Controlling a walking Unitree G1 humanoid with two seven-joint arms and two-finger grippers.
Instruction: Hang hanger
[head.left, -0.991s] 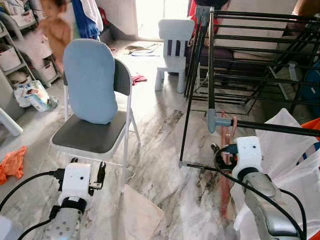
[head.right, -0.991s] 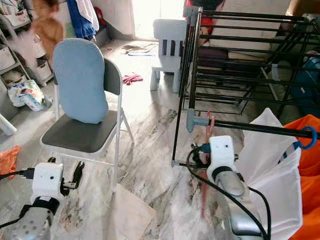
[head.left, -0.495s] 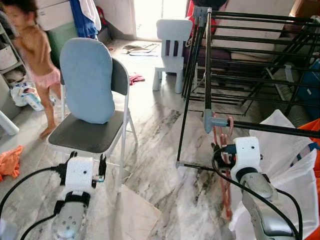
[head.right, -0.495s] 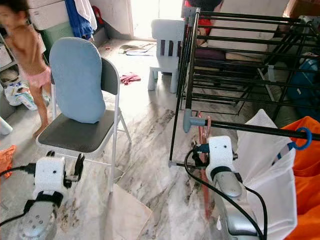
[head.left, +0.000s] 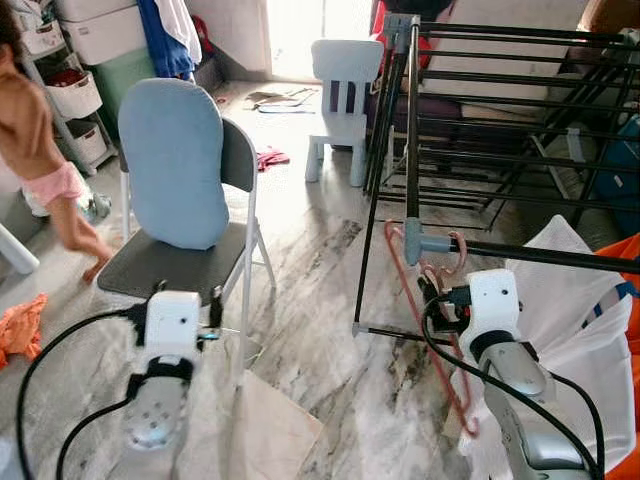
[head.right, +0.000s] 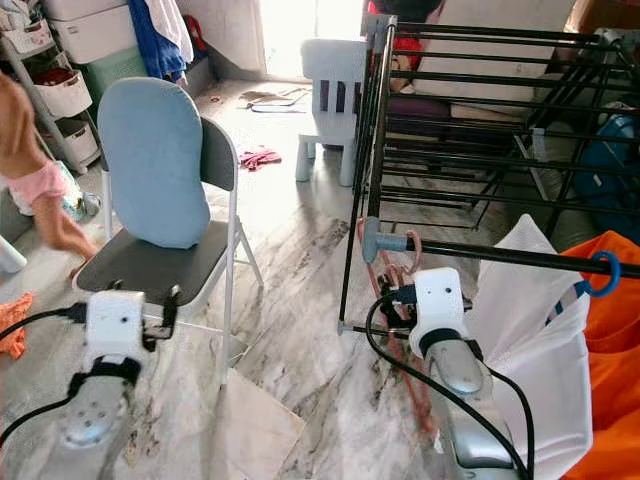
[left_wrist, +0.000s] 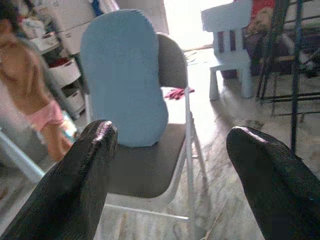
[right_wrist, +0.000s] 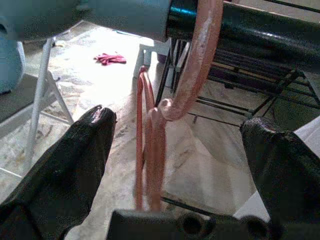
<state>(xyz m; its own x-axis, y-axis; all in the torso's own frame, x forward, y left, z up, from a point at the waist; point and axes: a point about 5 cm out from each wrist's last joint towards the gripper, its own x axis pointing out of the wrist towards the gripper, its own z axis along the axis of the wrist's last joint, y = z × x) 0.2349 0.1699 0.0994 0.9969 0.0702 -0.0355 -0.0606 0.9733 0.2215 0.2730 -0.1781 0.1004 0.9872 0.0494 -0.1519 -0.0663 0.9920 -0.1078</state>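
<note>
Pink plastic hanger (right_wrist: 192, 65): hook over drying rack rail (head.left: 540, 255) at corner joint. Right gripper (right_wrist: 175, 150) fingers apart, nothing held; release stage, next: retract. Left gripper (left_wrist: 170, 165) apart, idle.

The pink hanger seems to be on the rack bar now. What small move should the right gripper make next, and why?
Probably draw the right gripper straight back. The pink hanger hooks over the rack bar, and the open fingers stand apart from it, so nothing remains to release.

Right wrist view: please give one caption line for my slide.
Pink hanger hooked over the black rack bar, hanging between the open fingers of the right hand.
</note>
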